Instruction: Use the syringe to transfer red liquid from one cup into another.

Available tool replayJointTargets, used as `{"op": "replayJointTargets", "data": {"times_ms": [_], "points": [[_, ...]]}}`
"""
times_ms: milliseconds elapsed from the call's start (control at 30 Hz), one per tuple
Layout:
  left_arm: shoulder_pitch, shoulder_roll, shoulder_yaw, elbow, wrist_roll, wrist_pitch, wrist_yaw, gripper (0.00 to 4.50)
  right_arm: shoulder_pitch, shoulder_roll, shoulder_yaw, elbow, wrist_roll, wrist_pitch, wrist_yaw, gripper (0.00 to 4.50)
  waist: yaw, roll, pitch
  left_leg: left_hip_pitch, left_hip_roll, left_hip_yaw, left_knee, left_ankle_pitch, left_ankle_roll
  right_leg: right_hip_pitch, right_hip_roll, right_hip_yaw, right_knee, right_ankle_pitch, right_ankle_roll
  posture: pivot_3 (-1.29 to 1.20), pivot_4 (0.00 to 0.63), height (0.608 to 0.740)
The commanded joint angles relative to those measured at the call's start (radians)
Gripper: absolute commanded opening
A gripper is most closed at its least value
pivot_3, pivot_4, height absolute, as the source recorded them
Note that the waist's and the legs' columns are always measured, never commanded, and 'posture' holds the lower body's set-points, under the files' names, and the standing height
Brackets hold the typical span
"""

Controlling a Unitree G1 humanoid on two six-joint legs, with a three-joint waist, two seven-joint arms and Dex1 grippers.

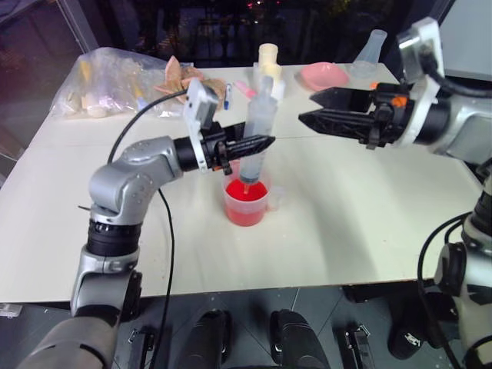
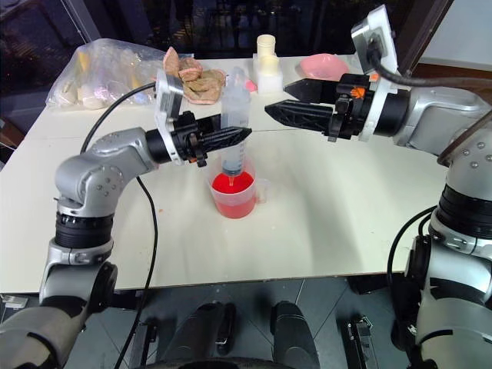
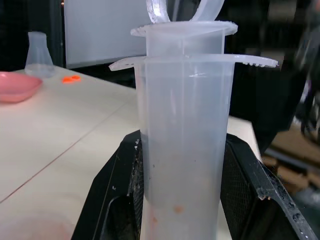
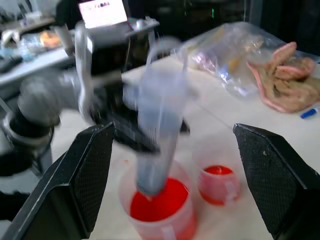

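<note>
My left gripper [image 1: 265, 143] is shut on the barrel of the clear syringe [image 1: 260, 115], which it holds upright. The syringe's orange tip dips into the handled cup [image 1: 247, 215] of red liquid [image 1: 247, 192] at mid-table. In the left wrist view both black fingers [image 3: 112, 200] clamp the syringe [image 3: 185, 150], whose plunger flange sits just above the barrel flange. My right gripper [image 1: 306, 108] hangs open and empty, level with the syringe's top and to its right. The right wrist view shows a smaller cup [image 4: 217, 186] with red liquid beside the big cup [image 4: 160, 212].
At the back of the white table [image 1: 369, 231] lie a plastic bag of items [image 1: 115, 81], a tan lump [image 1: 181, 75], a cream bottle [image 1: 267, 60], a pink bowl [image 1: 323, 74] and a clear flask [image 1: 373, 48]. The table's front edge runs near me.
</note>
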Motion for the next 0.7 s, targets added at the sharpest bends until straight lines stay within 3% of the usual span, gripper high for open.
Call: {"op": "replayJointTargets", "data": {"times_ms": [33, 367, 700], "points": [[0.046, -0.007, -0.026, -0.029, 0.068, -0.154, -0.033, 1.49, -0.047, 0.063, -0.082, 0.01, 0.108, 0.074, -0.122, 3.94, 0.001, 0.0, 0.0, 0.0, 0.0, 0.0, 0.0, 0.0, 0.0, 0.0, 0.0, 0.0, 0.0, 0.0, 0.0, 0.0, 0.15, 0.74], [0.128, -0.049, -0.042, -0.039, 0.131, -0.269, 0.011, 1.49, -0.036, 0.182, -0.106, -0.013, 0.34, 0.158, -0.373, 3.94, 0.001, 0.0, 0.0, 0.0, 0.0, 0.0, 0.0, -0.001, 0.003, 0.0, 0.0, 0.0, 0.0, 0.0, 0.0, 0.0, 0.15, 0.74], [0.132, -0.057, -0.041, -0.047, 0.129, -0.266, 0.029, 1.49, -0.017, 0.211, -0.033, -0.008, 0.446, 0.108, -0.493, 3.94, -0.001, 0.0, 0.0, 0.0, 0.0, 0.0, 0.0, -0.001, 0.003, 0.0, 0.0, 0.0, 0.001, 0.0, 0.0, 0.0, 0.15, 0.74]]}}
